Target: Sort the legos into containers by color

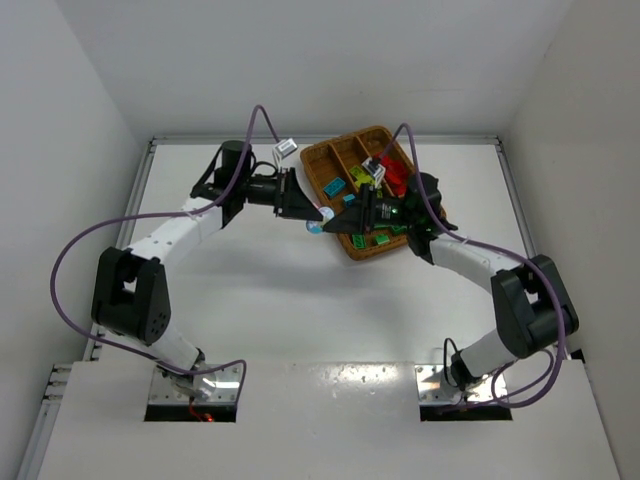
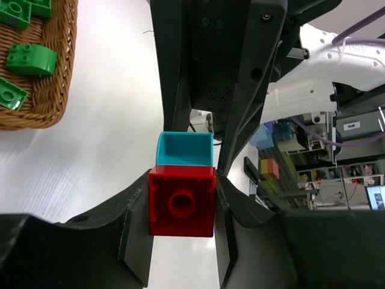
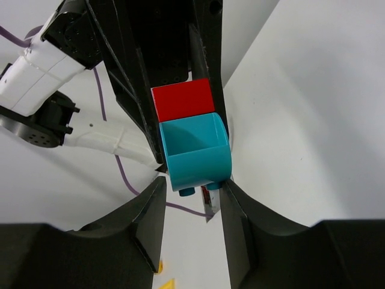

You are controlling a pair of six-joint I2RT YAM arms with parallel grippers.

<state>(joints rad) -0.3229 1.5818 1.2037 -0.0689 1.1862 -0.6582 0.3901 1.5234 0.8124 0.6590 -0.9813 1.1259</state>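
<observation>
Squarely between left jaws — red brick [image 2: 180, 205], cyan-capped.

1. A robotics lab: two robot arms [image 1: 170, 235] stand bolted at the near edge of a white table [image 1: 260, 300].
2. Plain white panels [image 1: 300, 60] wall in its far and side edges.
3. Beyond, the left wrist view shows cluttered shelves [image 2: 313, 174], purple cables [image 2: 313, 135] and a lit screen [image 2: 376, 195].

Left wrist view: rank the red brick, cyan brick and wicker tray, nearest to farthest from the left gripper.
1. The red brick, centre, held in the left gripper.
2. The cyan brick, joined to its far side, just above.
3. The wicker tray, upper left, well apart.
</observation>
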